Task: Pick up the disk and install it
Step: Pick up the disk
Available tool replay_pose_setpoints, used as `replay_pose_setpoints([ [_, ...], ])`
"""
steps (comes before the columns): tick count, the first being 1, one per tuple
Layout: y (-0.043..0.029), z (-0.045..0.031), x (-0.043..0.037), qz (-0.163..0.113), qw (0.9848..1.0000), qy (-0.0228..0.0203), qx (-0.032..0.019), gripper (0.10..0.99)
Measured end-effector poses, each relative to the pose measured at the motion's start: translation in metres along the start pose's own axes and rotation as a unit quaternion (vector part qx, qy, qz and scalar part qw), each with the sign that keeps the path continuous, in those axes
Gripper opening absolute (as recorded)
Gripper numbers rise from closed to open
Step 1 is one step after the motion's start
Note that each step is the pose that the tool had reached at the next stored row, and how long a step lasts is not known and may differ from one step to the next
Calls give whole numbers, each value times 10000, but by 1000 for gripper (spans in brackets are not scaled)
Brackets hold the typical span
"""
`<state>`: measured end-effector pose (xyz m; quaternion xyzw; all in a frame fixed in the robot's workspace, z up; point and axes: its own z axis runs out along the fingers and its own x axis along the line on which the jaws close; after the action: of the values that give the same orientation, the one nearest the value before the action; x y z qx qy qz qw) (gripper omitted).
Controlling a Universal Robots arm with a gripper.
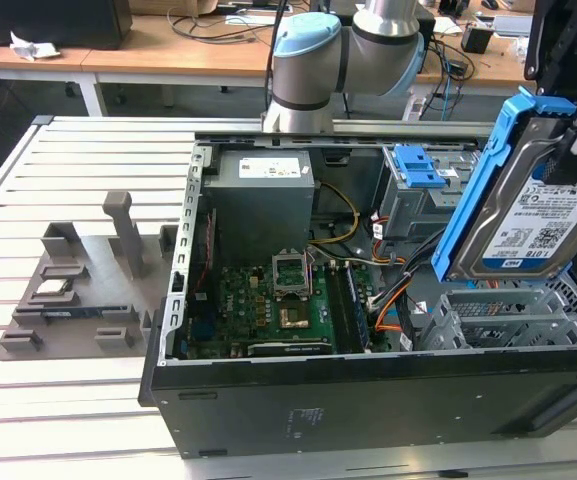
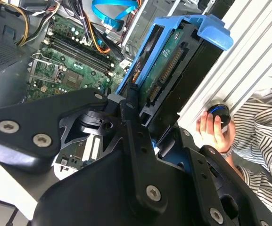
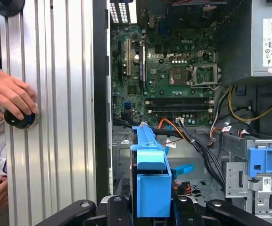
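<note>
Smooth bare metal on the flat rectangular silver disk, beneath a glossy blue-and-white paper label, inside a bright blue carrier frame of smooth, faintly shiny moulded plastic. Matt black on the links of the black gripper, with bright steel screw heads. Satin, ribbed aluminium across the silver slotted table. Dull grey plastic in the blocky parts holder. Matt black painted sheet metal on the open computer case; lightly shiny green lacquer on its motherboard; plain grey sheet metal on the boxy power supply and the drive cage, with a blue plastic latch. Black-and-white striped cloth on a person's sleeve.
</note>
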<state>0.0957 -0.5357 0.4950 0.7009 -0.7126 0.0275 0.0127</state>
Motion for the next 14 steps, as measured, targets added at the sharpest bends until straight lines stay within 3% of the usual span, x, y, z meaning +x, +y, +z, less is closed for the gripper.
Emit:
replay_pose_setpoints([
  [14, -32, 118, -7, -1, 10000, 20, 0, 365],
])
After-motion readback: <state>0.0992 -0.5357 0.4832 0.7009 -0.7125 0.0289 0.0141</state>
